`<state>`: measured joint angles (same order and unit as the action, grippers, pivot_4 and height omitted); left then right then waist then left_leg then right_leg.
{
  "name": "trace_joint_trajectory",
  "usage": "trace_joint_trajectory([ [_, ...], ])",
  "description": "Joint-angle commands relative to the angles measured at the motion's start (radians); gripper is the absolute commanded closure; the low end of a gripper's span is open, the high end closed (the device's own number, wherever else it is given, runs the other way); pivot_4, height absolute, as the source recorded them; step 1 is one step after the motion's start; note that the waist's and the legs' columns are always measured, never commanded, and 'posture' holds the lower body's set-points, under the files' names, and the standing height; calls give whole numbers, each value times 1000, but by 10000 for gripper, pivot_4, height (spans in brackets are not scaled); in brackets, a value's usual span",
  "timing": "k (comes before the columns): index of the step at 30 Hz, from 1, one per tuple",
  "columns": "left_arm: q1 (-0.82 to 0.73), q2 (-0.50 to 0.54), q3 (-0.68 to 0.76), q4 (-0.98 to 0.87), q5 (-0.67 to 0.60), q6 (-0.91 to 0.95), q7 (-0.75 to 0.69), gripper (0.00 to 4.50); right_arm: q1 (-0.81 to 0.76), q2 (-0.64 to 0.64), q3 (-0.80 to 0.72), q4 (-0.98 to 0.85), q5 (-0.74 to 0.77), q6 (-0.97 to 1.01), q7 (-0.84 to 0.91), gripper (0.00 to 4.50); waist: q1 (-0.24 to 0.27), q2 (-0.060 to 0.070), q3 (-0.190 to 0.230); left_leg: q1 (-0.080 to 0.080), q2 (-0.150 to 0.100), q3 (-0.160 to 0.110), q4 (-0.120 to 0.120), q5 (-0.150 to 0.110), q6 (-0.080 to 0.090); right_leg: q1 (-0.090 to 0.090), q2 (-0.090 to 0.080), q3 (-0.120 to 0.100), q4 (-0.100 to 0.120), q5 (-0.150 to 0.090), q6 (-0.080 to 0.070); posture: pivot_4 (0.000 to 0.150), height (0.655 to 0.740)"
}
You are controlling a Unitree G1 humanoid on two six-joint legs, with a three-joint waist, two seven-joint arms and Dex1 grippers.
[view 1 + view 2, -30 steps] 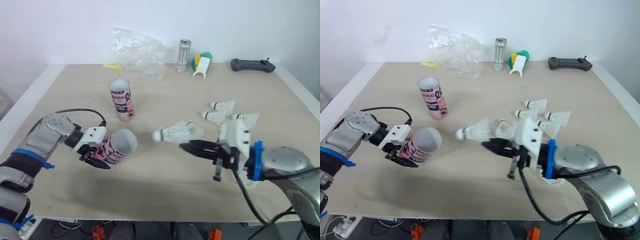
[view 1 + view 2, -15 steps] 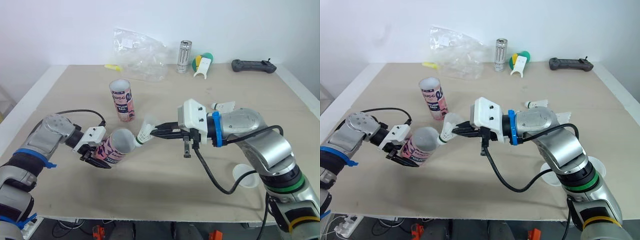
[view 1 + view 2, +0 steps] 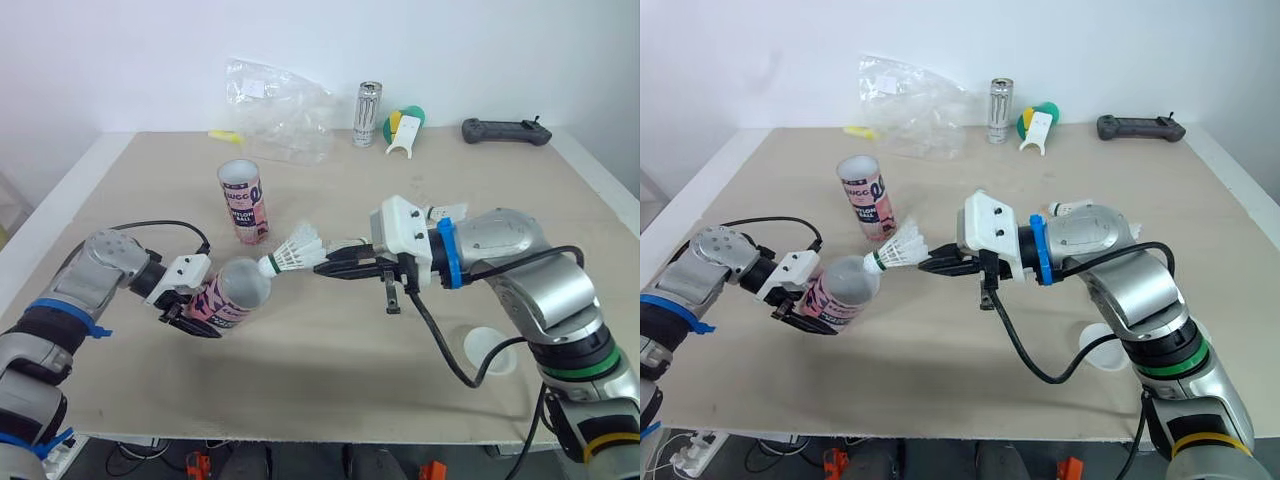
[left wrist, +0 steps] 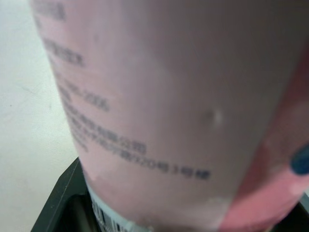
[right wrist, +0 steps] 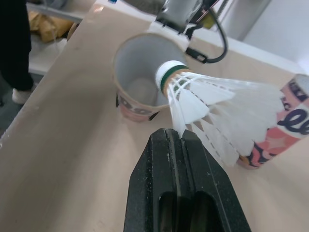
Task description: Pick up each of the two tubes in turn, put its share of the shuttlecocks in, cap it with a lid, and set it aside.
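Your right tool, pinching the shuttlecock by its feathers, has now turned it cork-first at the mouth of the tilted tube your left tool grips, so insertion looks next.

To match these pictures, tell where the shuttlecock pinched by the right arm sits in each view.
Left eye view: shuttlecock mid-picture, cork by the mouth of the held tube.
Right eye view: shuttlecock left of centre, cork by that mouth.
Right wrist view: shuttlecock before the held tube.
Left wrist view: pink wall of the held tube.
Shared landmark: the held tube.
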<state>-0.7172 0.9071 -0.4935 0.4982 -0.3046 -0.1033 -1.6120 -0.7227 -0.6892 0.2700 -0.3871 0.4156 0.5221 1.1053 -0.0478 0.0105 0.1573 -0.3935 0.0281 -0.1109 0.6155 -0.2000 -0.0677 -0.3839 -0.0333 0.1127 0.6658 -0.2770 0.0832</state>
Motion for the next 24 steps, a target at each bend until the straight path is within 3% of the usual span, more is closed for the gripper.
trace_joint_trajectory([
  [1, 56, -13, -80, -33, 38, 50, -2, 16660, -47, 47, 22, -2, -14, -13, -1, 44470, 0, 0, 0, 0, 0, 0, -1, 0, 0, 0, 0, 0, 0, 0, 1, 1500, 7400],
  [12, 41, 0, -70, -130, 28, 153, -2, 16660, -135, 123, 136, 116, -122, -55, 40, 44470, 2, 0, 0, -4, 0, 0, -5, -1, 0, -4, 0, -1, 0, -4, 2, 1500, 7400],
  [13, 43, -1, -69, -127, 30, 151, -2, 16660, -139, 119, 143, 122, -129, -57, 55, 38354, 2, 0, 0, -5, 0, 0, -5, -1, 0, -4, 0, -1, 0, -4, 2, 1500, 7400],
  [14, 45, -2, -67, -122, 33, 149, -2, 16660, -142, 118, 145, 125, -127, -55, 68, 35462, 3, 0, 0, -5, 0, 0, -5, -1, 0, -4, 0, -1, 0, -5, 2, 1500, 7400],
  [19, 50, -6, -64, -113, 37, 145, -2, 16660, -143, 130, 52, 90, -12, 34, 80, 11812, 3, 0, 0, -6, -1, 0, -6, -1, 0, -4, 0, -2, 0, -6, 2, 1500, 7400],
  [24, 60, -9, -58, -105, 43, 135, -2, 16660, -53, 77, -109, 49, 109, 124, 42, 11812, 6, -1, 0, -6, -1, -1, -6, -1, 0, -3, 0, -2, -1, -6, 2, 1500, 7400],
])
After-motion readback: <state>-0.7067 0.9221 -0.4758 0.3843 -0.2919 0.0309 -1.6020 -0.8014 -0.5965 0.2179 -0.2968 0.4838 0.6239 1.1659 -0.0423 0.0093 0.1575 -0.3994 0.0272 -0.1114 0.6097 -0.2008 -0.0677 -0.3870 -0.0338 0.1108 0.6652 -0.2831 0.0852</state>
